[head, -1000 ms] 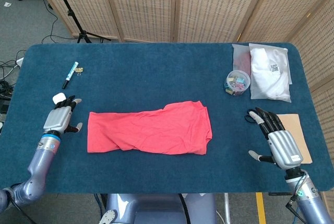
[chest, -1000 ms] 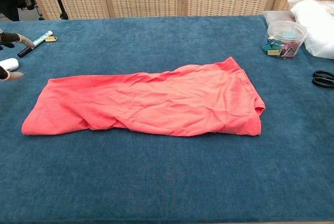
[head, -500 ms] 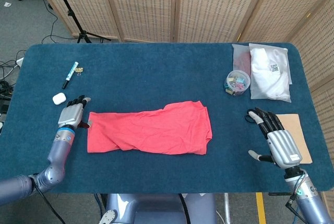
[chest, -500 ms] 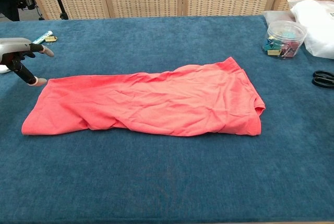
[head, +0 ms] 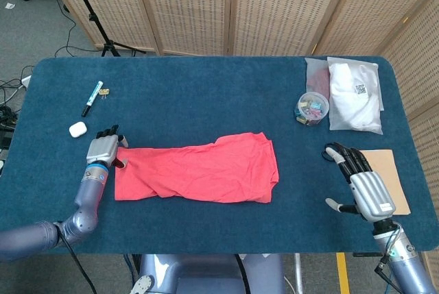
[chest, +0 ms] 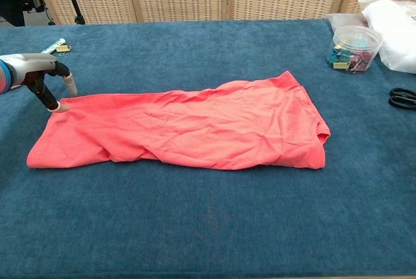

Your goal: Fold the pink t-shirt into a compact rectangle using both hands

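the pink t-shirt [head: 199, 170] lies mid-table, long axis running 9 to 3 o'clock. your left hand [head: 104, 148] is nearest, at its far 9 o'clock corner, fingers parted, one fingertip [chest: 57, 106] touching that edge, gripping nothing. your right hand [head: 360, 179] rests spread and empty, well apart at 3 o'clock.

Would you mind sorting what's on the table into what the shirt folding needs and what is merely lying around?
Needed for the fold:
pink t-shirt
left hand, fingertips at the shirt's left corner
right hand, open, apart from the shirt

Lying about:
marker
white earbud case
tub of clips
bagged white cloth
scissors
brown card
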`<state>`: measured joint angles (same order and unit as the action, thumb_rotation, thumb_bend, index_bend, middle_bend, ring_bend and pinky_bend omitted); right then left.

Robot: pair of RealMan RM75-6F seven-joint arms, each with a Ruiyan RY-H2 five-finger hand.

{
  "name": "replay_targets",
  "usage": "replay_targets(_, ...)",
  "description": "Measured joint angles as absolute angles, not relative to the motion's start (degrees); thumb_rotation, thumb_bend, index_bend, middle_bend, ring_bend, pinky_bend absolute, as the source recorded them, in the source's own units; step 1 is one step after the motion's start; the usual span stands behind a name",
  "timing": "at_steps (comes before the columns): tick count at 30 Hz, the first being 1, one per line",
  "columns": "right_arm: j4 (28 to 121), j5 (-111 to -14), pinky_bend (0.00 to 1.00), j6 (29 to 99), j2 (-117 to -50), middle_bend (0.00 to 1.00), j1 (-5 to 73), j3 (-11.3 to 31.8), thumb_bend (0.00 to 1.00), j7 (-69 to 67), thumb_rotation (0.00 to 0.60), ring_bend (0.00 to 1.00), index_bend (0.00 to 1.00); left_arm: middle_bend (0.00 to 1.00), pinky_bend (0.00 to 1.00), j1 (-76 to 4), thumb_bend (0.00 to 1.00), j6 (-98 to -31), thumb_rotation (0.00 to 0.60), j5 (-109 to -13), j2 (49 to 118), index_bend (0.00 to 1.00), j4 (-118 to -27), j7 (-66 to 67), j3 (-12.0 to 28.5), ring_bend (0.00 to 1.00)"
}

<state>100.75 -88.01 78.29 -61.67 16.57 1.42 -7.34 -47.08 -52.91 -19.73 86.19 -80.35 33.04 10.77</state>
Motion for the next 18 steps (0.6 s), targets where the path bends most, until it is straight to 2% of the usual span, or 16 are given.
replay_targets(18, 101.12, -89.07, 0.00, 77.87, -61.57, 0.00, 15.90, 1.89, 0.00, -7.04, 0.600, 0.00, 0.00, 0.00, 0.00, -48.63, 0.31, -53.02, 0.600, -19.00, 88.55, 0.42, -78.21, 35.60, 9.65, 0.00)
